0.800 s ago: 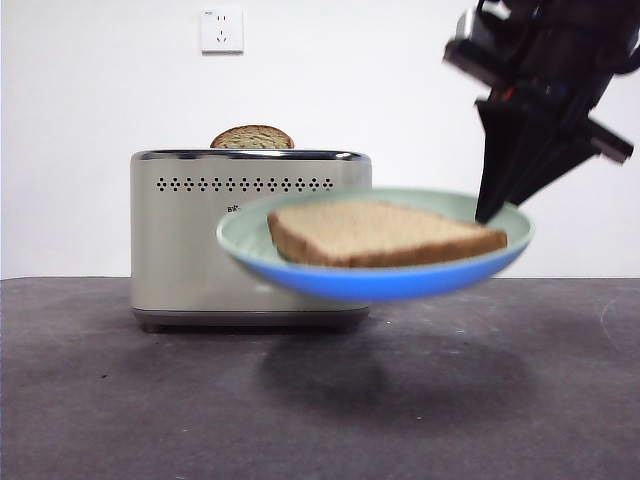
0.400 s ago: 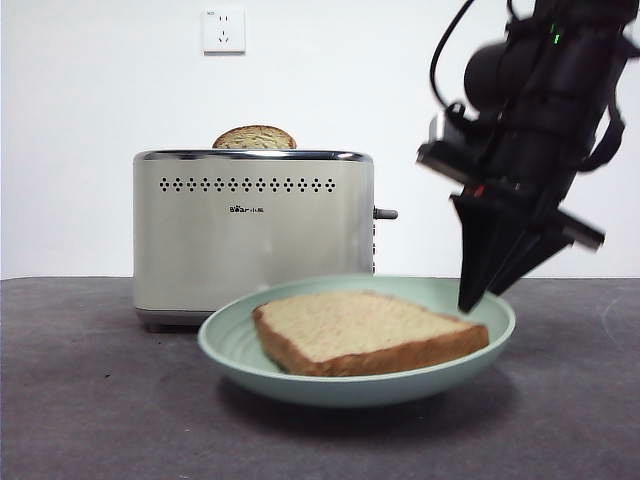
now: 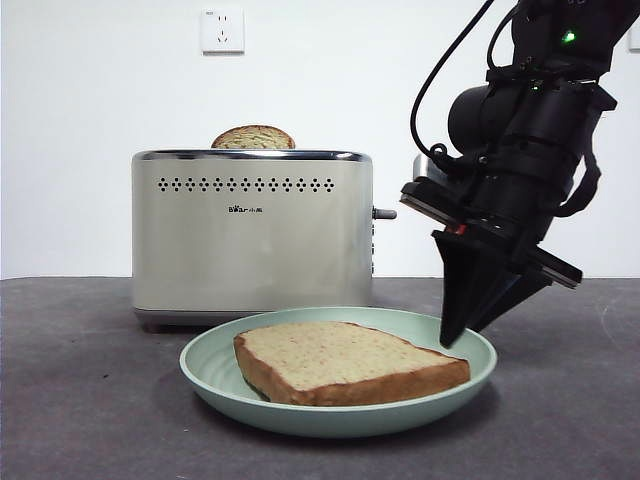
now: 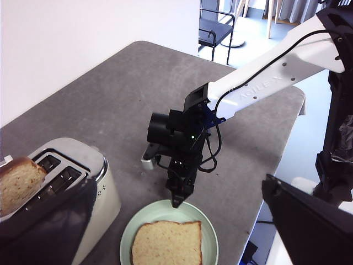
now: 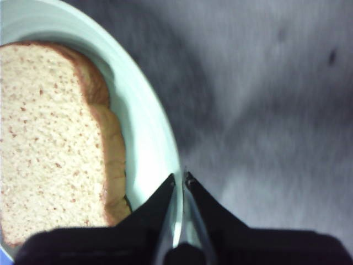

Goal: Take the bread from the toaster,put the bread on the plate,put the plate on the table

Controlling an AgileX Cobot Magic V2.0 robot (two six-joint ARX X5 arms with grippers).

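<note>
The bread (image 3: 350, 362) lies flat in the mint-green plate (image 3: 215, 372), which rests low on the table (image 3: 80, 410) in front of the cream toaster (image 3: 250, 240). My right gripper (image 3: 447, 340) comes down from the upper right and is shut on the plate's right rim. The right wrist view shows its jaws (image 5: 180, 179) pinching the rim (image 5: 149, 127) beside the bread (image 5: 49, 138). My left gripper (image 4: 176, 187) is open and empty, high above the toaster (image 4: 71, 182) and the plate (image 4: 209, 237). Another slice (image 3: 253, 137) stands in the toaster's slot.
The toaster's grey lever (image 3: 384, 213) points toward the right arm. A wall socket (image 3: 221, 28) is on the white wall behind. The table's edge (image 4: 276, 149) runs close beyond the right arm, with a chair (image 4: 215, 27) past it.
The right gripper has lowered the plate with the bread from mid-air in front of the toaster down onto the table, shifting slightly left and nearer. The toaster has not moved.
</note>
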